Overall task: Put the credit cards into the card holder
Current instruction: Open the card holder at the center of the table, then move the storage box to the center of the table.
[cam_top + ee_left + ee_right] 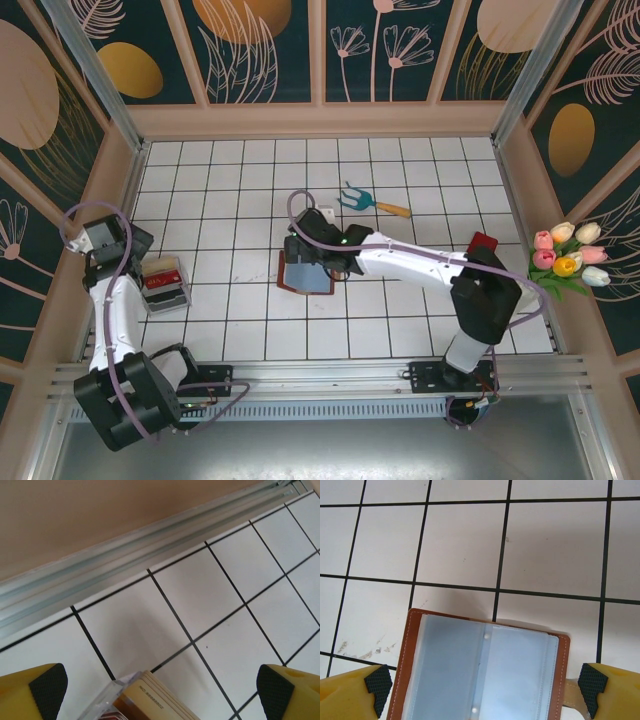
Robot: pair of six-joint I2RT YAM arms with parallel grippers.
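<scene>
The card holder point(305, 274) lies open flat mid-table, brown leather with pale clear sleeves point(480, 672) inside. My right gripper point(308, 250) hovers right over it, open, its yellow fingers point(592, 685) standing either side of the holder with nothing held. Tan credit cards point(152, 700) stand stacked in a small clear plastic box point(165, 284) at the left, with red ones beside them. Above that box my left gripper point(140, 262) is open, its black pads point(47, 690) wide apart and touching nothing.
A blue-headed garden fork point(372, 201) lies behind the holder. A small dark red thing point(485, 242) sits by the right arm's elbow. A tulip bunch point(568, 256) rests on the right wall. A metal rail point(125, 555) and wall run close to the left of the box.
</scene>
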